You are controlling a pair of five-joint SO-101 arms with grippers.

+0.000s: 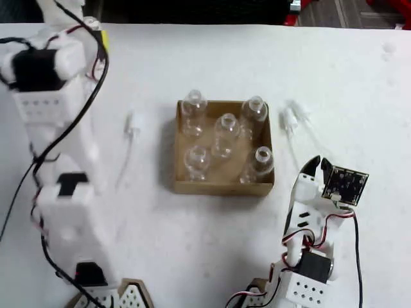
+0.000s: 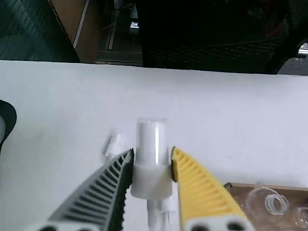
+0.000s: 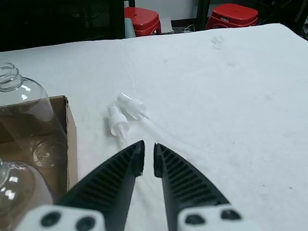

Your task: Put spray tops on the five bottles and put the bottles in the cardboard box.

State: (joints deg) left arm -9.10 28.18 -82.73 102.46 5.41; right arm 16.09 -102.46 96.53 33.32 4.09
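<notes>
A cardboard box (image 1: 221, 187) stands mid-table and holds several clear bottles (image 1: 226, 131), all upright with bare necks. In the left wrist view my left gripper (image 2: 151, 161) is shut on a white spray top (image 2: 150, 144), held upright above the table. In the high view that gripper (image 1: 96, 29) is at the far left. Another spray top (image 1: 133, 122) lies left of the box. Two more spray tops (image 1: 292, 119) lie right of the box, just ahead of my right gripper (image 3: 147, 159), which is open and holds nothing. It hovers near the box's right front corner (image 1: 313, 168).
The left arm's white body (image 1: 58, 147) and its cables take up the table's left side. The right arm's base (image 1: 305, 276) is at the front right. A box corner (image 2: 269, 190) with a bottle mouth lies beside the left gripper.
</notes>
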